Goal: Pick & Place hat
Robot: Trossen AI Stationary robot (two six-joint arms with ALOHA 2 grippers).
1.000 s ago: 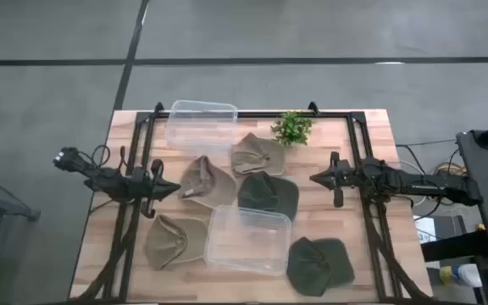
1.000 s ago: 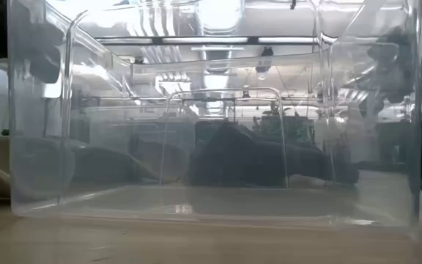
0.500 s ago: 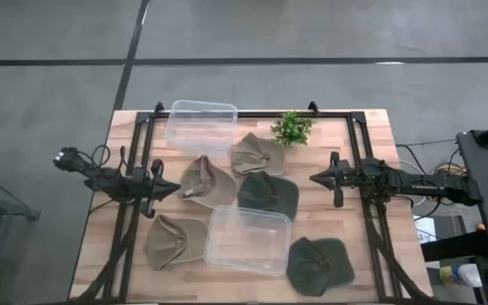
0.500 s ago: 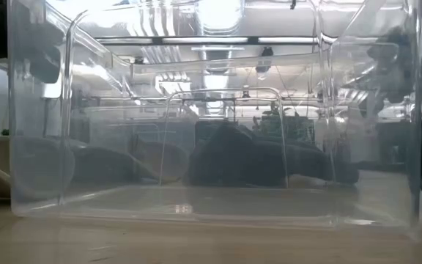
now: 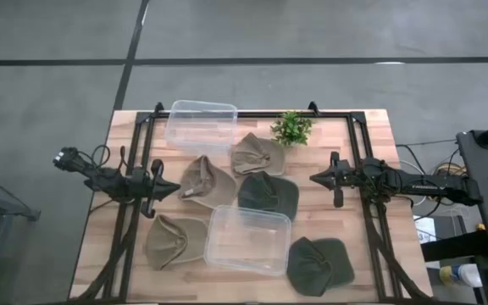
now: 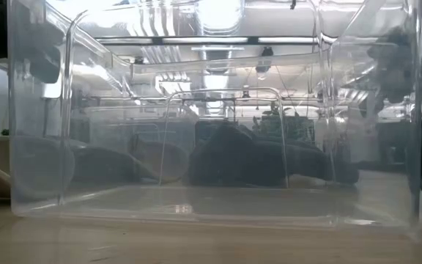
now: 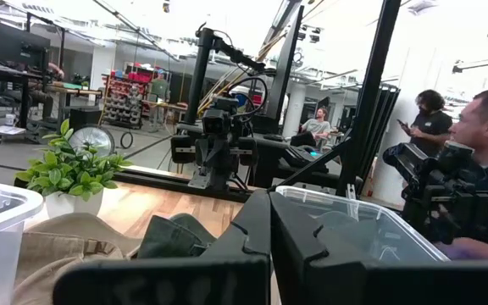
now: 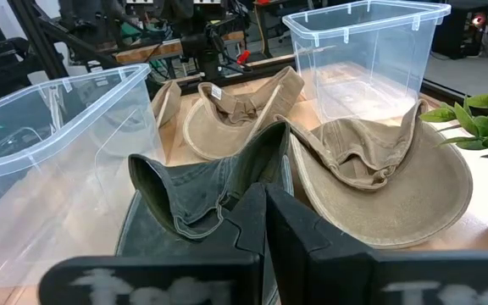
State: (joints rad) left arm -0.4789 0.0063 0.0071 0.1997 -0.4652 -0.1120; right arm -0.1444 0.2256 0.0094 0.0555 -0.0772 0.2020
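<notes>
Several hats lie on the wooden table: three tan ones [image 5: 206, 180], [image 5: 257, 153], [image 5: 174, 241] and two dark green ones [image 5: 268, 195], [image 5: 318, 264]. In the right wrist view a dark green hat [image 8: 202, 203] and a tan hat [image 8: 379, 182] lie with their insides showing just ahead of the fingers. My left gripper [image 5: 174, 189] hovers shut at the table's left side, beside a tan hat. My right gripper [image 5: 314, 179] hovers shut at the right side, pointing at the dark green hat. Neither touches anything.
Two clear plastic bins stand on the table, one at the far edge [image 5: 200, 125] and one near the front [image 5: 248, 240], which fills the low view [image 6: 211, 117]. A small potted plant [image 5: 291, 129] stands at the far edge. Black frame rails [image 5: 138, 169] run along both sides. People stand beyond the table [image 7: 485, 127].
</notes>
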